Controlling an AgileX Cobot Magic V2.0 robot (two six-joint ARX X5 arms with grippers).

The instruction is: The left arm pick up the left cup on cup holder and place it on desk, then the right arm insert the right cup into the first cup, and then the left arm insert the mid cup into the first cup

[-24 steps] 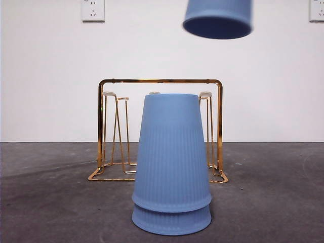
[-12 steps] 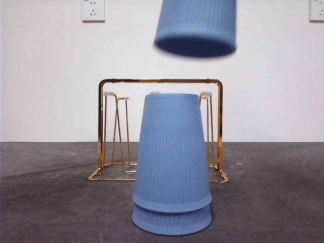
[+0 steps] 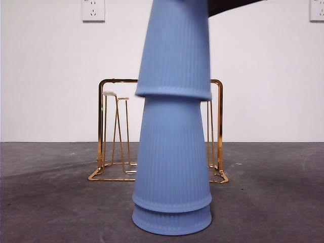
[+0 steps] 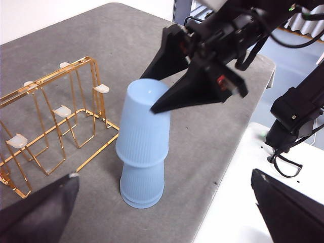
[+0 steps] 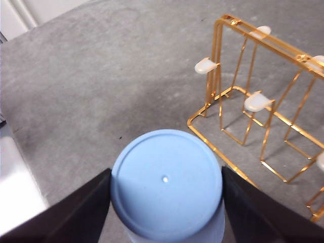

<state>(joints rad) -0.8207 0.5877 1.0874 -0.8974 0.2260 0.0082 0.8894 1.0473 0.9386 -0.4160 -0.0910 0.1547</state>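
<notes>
The right end effector (image 5: 166, 174) is clenched on the top cup (image 3: 174, 50), a pale blue ribbed cup held upside down. Its own wrist camera looks straight down on the cup's flat round base, with one black jaw pressed to each side. That view hides everything below the cup. The front view fills this in: the top cup's rim sits partway down over the middle cup (image 3: 172, 152), covering only its upper part, and it leans slightly off the line of the cup beneath. The middle cup is itself seated over the bottom cup (image 3: 172, 221), of which only a narrow band of rim shows, resting on the grey tabletop (image 3: 50, 202). The front view shows the gripping arm only as a dark sliver at the top edge. The left wrist view shows it whole, reaching in from the far side with both jaws closed around the top cup's base. The left end effector (image 4: 164, 176) is released, its jaws spread wide at the lower corners of its own view, high above and well apart from the stack. The gold cup holder (image 3: 220, 126) stands just behind the stack. Both wrist views show all its white-tipped prongs bare, while the front view hides its middle behind the cups.
</notes>
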